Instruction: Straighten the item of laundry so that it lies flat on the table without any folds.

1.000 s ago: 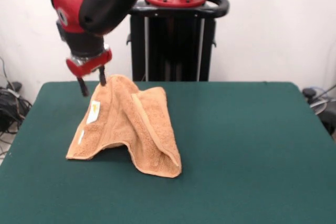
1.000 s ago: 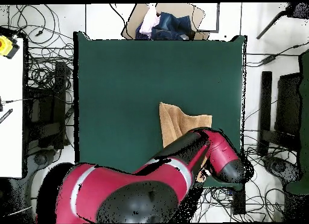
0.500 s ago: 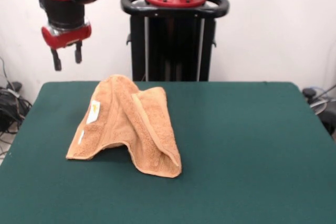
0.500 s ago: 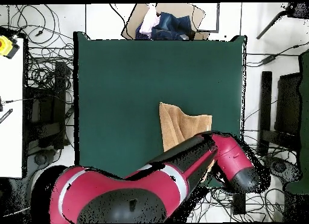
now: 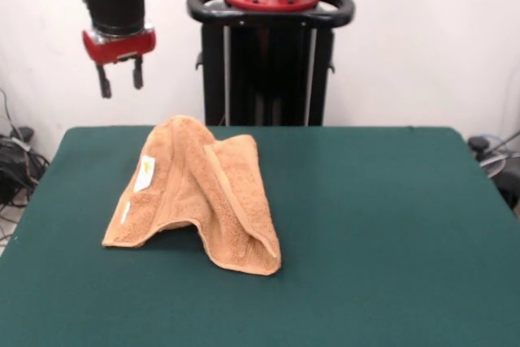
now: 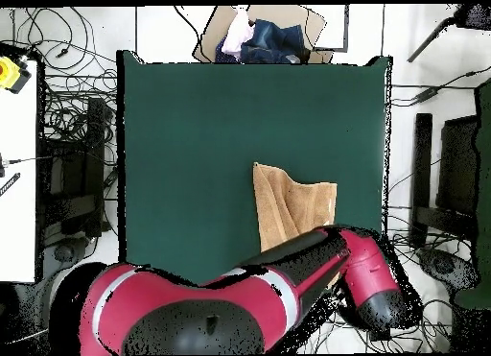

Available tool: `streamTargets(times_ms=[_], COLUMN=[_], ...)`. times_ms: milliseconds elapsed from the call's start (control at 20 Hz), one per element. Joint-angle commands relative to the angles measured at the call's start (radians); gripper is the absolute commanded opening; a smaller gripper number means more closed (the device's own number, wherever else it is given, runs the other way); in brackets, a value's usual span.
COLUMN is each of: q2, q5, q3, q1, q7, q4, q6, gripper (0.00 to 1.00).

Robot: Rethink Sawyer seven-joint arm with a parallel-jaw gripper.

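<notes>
Your pincer [image 5: 119, 84] hangs open and empty at the upper left of the front frame, well above the towel [image 5: 197, 191], which sits humped and folded, left of centre on the worktop [image 5: 390, 233].

no readable text, towel [image 5: 199, 197] tag [image 5: 145, 174] print too small to read

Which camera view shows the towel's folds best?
The front view: the whole towel shows there, humped up with a fold down its middle. In the overhead view the arm covers part of it, and its height cannot be seen.
</notes>
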Motion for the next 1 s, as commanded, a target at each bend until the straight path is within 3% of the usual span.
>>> streamTargets(times_ms=[50, 500, 1000], q2=[0.059, 0.114, 0.116], q5=[0.16, 0.211, 0.207], q3=[0.208, 0.215, 0.183], q1=[-0.036, -0.059, -0.035], q7=[0.009, -0.023, 0.029], q4=[0.084, 0.017, 0.005], q6=[0.083, 0.087, 0.035], gripper=[1.0, 1.0, 1.0])
